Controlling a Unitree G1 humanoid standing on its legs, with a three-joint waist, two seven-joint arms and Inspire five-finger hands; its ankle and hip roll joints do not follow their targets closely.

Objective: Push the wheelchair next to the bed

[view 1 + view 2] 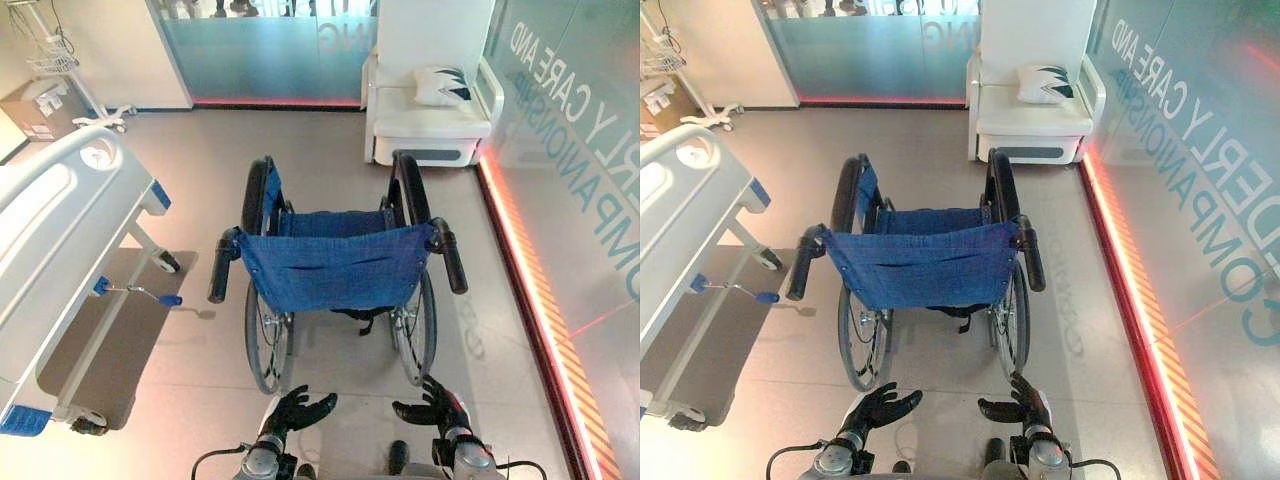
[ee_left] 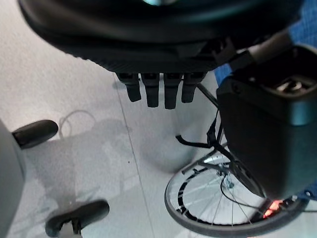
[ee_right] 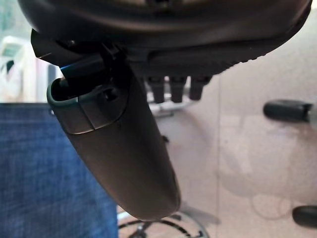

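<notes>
Wheelchair (image 1: 335,265): mid-floor, back to robot; bed (image 1: 50,220) well apart, to its left. Left hand (image 1: 297,410), right hand (image 1: 432,405): fingers spread, empty, below the handles (image 1: 220,272). Step: reaching, by my judgement; next calls for grasping both handles.

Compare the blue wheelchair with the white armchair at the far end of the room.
The blue fabric wheelchair with black frame rides on large spoked wheels; the white boxy armchair shows none. The wheelchair stands mid-floor with its back toward the camera; the armchair sits at the room's far end, facing it. The armchair holds a white-and-dark patterned cushion; the wheelchair's seat looks bare. Both are unoccupied seats.
</notes>
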